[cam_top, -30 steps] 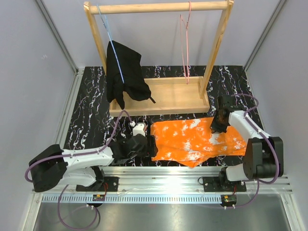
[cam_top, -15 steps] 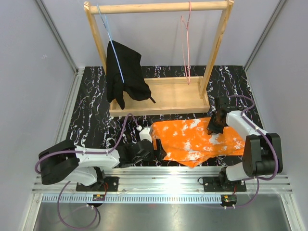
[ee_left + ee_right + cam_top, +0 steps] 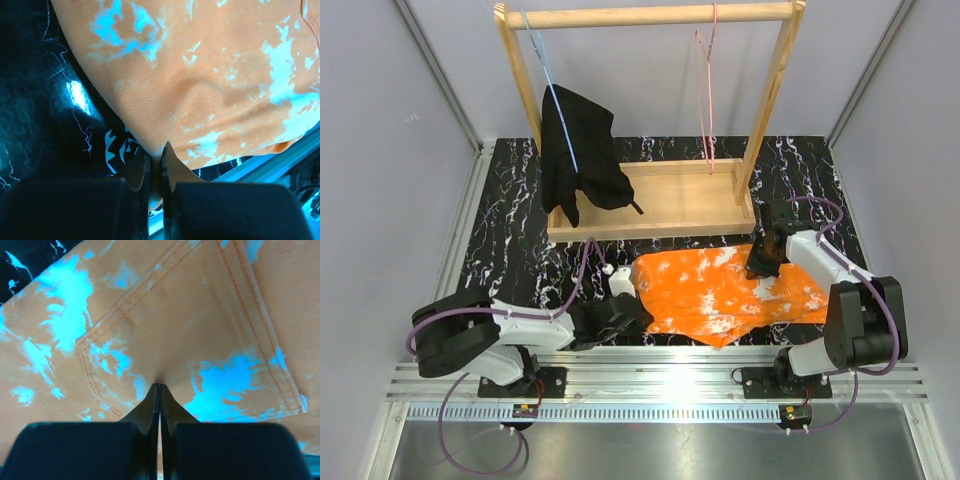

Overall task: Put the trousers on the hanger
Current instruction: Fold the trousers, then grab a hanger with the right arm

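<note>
The orange trousers point(image 3: 720, 290) with white blotches lie folded on the black marbled table in front of the rack. My left gripper point(image 3: 640, 312) is shut on their left edge; in the left wrist view a fold of the trousers point(image 3: 210, 85) is pinched between the fingers at the left gripper point(image 3: 160, 152). My right gripper point(image 3: 758, 268) is shut over the cloth at the upper right; in the right wrist view the right gripper point(image 3: 160, 386) is empty, just over the trousers' stitched pocket. The pink hanger point(image 3: 705, 95) hangs from the rack's top bar, right of centre.
A wooden rack point(image 3: 650, 200) stands at the back of the table. A black garment point(image 3: 580, 150) hangs on a light-blue hanger point(image 3: 548, 70) at its left. The metal rail point(image 3: 660, 365) with the arm bases runs along the near edge.
My left gripper has moved down toward the near edge and shut on the trousers' left edge. The right gripper has shifted slightly left over the cloth.
</note>
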`<action>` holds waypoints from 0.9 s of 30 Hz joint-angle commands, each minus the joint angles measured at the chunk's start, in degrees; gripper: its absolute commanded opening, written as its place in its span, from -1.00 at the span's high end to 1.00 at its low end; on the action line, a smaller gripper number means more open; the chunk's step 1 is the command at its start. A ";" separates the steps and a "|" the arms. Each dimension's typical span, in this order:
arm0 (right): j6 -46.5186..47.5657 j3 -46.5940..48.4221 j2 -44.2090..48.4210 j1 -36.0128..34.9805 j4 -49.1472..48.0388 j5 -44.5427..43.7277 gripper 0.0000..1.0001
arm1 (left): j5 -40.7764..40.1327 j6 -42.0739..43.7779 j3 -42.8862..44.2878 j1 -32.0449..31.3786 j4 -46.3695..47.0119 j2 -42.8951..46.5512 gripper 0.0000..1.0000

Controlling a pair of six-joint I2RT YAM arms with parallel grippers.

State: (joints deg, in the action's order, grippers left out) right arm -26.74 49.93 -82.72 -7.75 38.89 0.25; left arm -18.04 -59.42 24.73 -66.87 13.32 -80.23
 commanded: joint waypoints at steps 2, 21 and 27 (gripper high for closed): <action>-0.15 2.71 5.28 -1.13 2.23 0.01 0.98 | -6.64 0.71 0.75 -0.10 -4.96 1.38 1.00; 5.12 40.40 18.92 -1.30 11.30 14.69 -0.07 | -17.90 10.29 4.71 0.34 -36.70 35.67 1.00; 3.72 51.57 12.68 -1.74 6.99 17.59 -0.12 | -16.85 9.41 3.13 0.34 -35.21 34.96 1.00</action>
State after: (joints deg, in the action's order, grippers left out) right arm -22.79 97.12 -67.35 -8.78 49.25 13.89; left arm -32.21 -50.57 28.45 -66.83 -23.90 -45.19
